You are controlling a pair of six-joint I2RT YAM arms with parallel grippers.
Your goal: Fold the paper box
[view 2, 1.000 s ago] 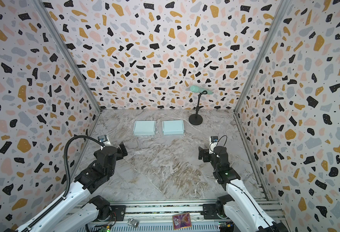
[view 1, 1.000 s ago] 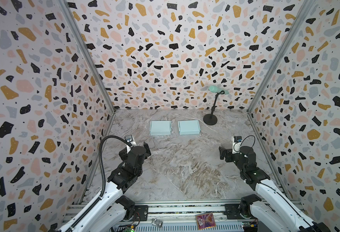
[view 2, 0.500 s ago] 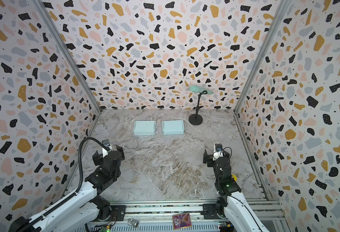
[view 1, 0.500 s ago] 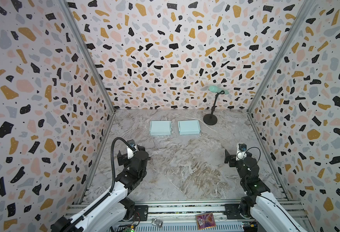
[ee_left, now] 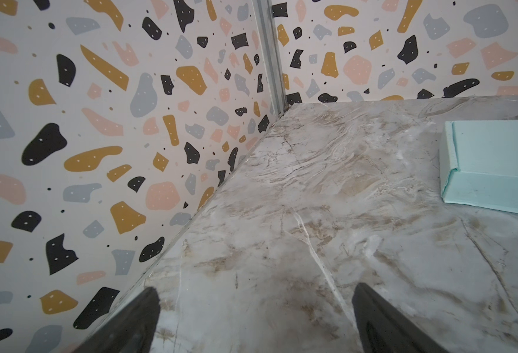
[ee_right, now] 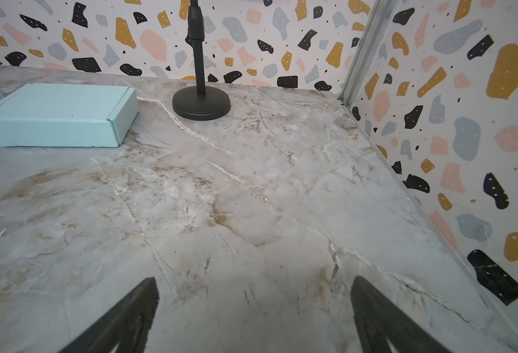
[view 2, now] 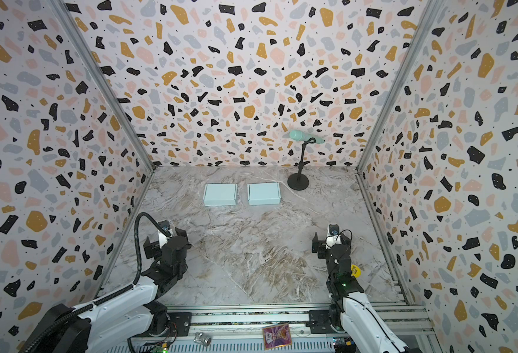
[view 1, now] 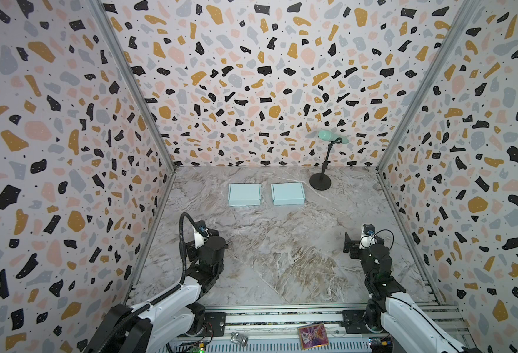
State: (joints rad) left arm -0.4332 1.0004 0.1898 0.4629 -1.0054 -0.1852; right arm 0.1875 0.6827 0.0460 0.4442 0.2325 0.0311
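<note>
With left claw [ee_left: 254, 293] & right claw [ee_right: 254, 284] gaping empty, paper box [view 1: 287, 193] sits far back on tabletop [view 1: 282, 244] beside twin box [view 1: 244, 194] (prob. light, thin card, crushes easily), so pinch lid edge.

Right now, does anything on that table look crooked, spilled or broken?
Hardly anything. The left paper box and right paper box sit closed, apart, undamaged; the right one is turned slightly. The microphone stand stands upright. Nothing is spilled. The left gripper and right gripper are open, empty.
</note>
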